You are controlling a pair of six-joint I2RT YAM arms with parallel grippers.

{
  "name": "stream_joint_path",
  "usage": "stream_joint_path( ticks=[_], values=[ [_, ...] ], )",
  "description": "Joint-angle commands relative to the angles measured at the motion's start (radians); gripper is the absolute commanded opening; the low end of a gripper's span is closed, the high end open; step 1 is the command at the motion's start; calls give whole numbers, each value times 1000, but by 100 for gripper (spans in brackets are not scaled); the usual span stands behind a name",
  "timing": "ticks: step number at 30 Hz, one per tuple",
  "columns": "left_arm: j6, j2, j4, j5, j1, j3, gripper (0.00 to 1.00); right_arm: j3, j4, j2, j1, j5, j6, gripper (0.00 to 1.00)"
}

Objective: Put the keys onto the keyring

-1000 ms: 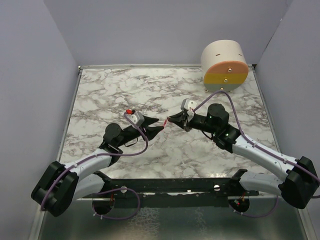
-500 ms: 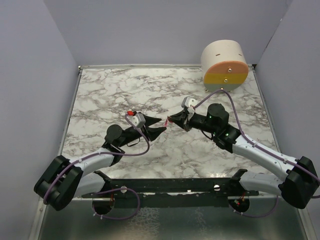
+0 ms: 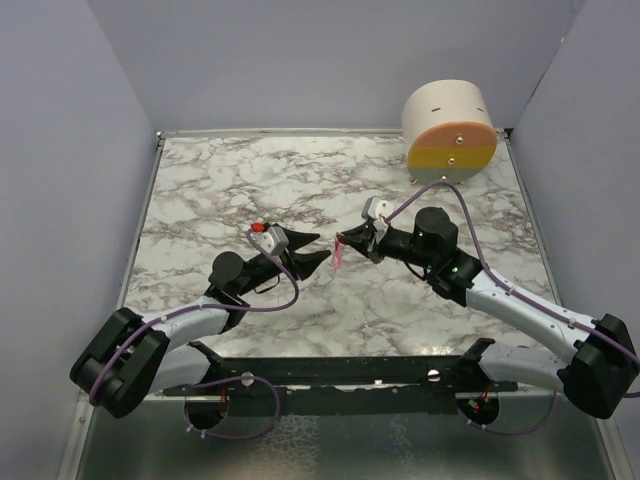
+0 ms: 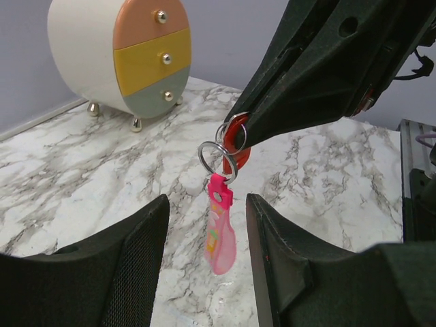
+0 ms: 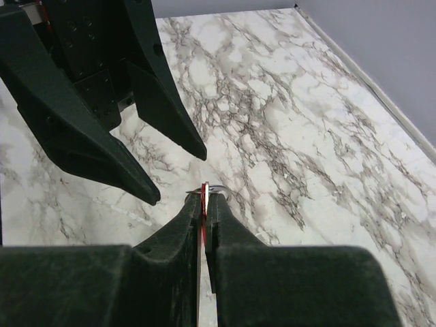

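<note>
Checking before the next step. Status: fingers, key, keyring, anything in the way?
Right fingers shut on red key. Keyring dangling from it. Left fingers open, empty, facing keyring. Nothing in the way.

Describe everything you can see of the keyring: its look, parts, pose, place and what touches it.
The keyring is a thin silver metal ring joined to a narrow, flat pink strap that looks like glossy plastic, with faint coloured marks. It hangs straight down in the air above the marble table, strap lowest. Its ring appears linked to the red-headed key, which the shut right gripper pinches. The open left gripper is close by but does not grip it.
</note>
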Motion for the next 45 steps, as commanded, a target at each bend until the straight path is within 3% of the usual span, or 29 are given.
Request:
stream_joint_path(
  ticks=[1,7,17,23,29,34,45],
  values=[
    [-1,-20,51,-80,-5,-26,52,-18,-2,-14,-4,-44,-127,1],
    [-5,-52,46,-169,-1,-45,53,-68,23,-15,-21,-158,-287,1],
    [14,-40,48,-64,17,-10,56,304,-452,237,-105,-551,-578,1],
    [47,-20,49,-78,50,1,56,479,-660,351,-178,-652,-705,1],
    [-6,64,107,-32,111,26,57,515,-634,376,-197,-639,-662,1],
    [-29,122,174,-11,128,43,57,387,-378,316,-199,-612,-485,1],
    [-36,342,416,255,159,100,58,435,-446,367,-237,-705,-512,1]
  ],
)
